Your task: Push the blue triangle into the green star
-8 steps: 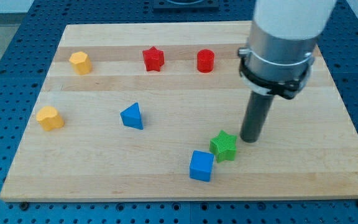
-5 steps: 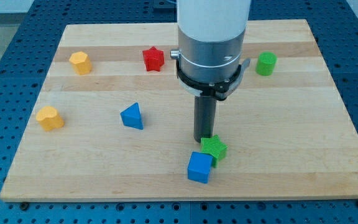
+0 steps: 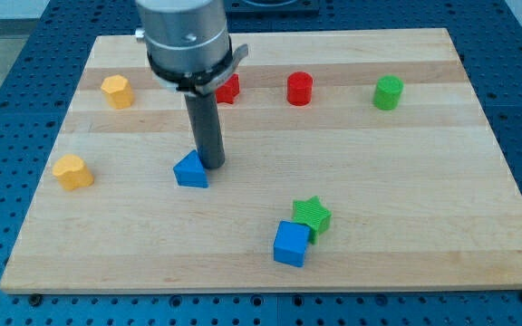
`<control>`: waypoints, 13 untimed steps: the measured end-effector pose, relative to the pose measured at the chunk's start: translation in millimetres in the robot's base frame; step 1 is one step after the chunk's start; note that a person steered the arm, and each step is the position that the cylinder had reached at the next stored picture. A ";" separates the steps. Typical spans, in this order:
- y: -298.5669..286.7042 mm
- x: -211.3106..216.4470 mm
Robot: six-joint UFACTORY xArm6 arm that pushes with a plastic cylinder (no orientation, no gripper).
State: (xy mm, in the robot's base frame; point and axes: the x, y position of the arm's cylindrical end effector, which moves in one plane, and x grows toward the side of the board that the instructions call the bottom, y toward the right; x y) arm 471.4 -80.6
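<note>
The blue triangle [image 3: 190, 170] lies left of the board's middle. The green star [image 3: 312, 215] sits lower and to the right, touching the blue cube [image 3: 292, 244] just below it. My tip [image 3: 212, 164] stands at the blue triangle's upper right edge, touching or nearly touching it. The rod and arm rise toward the view's top and partly hide the red star [image 3: 229, 89].
On the wooden board [image 3: 478, 181]: a yellow block [image 3: 116, 91] at the upper left, another yellow block [image 3: 72, 171] at the left, a red cylinder [image 3: 299, 89] and a green cylinder [image 3: 388, 93] along the top.
My tip has swept from right of the green star leftward to the blue triangle. The green star and blue cube shifted slightly left. The blue triangle has barely moved.
</note>
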 end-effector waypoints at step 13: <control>-21.2 53.1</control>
State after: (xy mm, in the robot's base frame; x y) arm 524.6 -101.7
